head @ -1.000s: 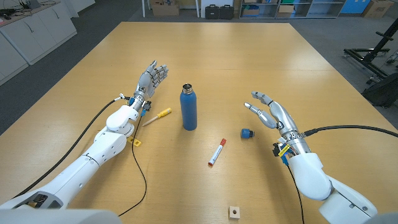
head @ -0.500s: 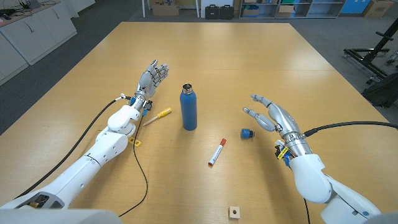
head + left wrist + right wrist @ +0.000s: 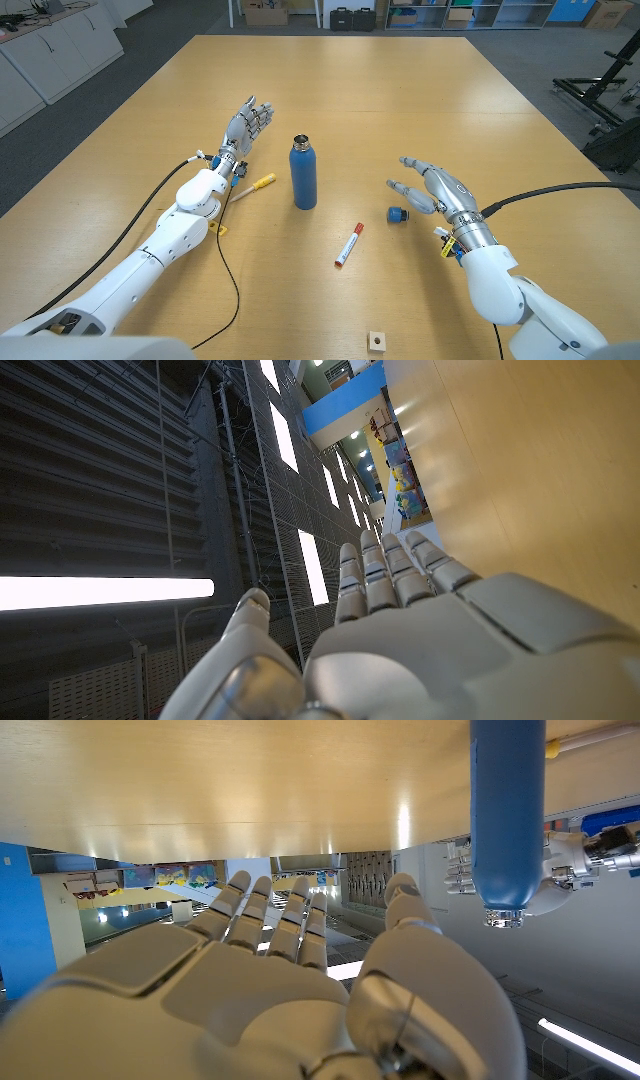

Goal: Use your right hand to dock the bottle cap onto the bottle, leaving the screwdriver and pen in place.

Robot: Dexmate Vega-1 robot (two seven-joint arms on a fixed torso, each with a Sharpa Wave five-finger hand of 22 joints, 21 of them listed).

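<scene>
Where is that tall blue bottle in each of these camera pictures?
Head view: the blue bottle stands upright near the middle of the table.
Left wrist view: not in it.
Right wrist view: it hangs upside down, mouth open.
Shared landmark: the left hand beyond the bottle.

Bench (image 3: 400, 100): smooth light wood, faint sheen. Bottle (image 3: 303, 173): matt blue metal, bare steel mouth. Bottle cap (image 3: 398, 214): blue plastic. Right hand (image 3: 432, 187): glossy grey plastic.

Head view high above the wooden table (image 3: 400, 90) looking down over both arms, each wrist view close behind its own hand — turned upside down, right wrist and head views share the blue bottle (image 3: 508, 815) — upright.
</scene>
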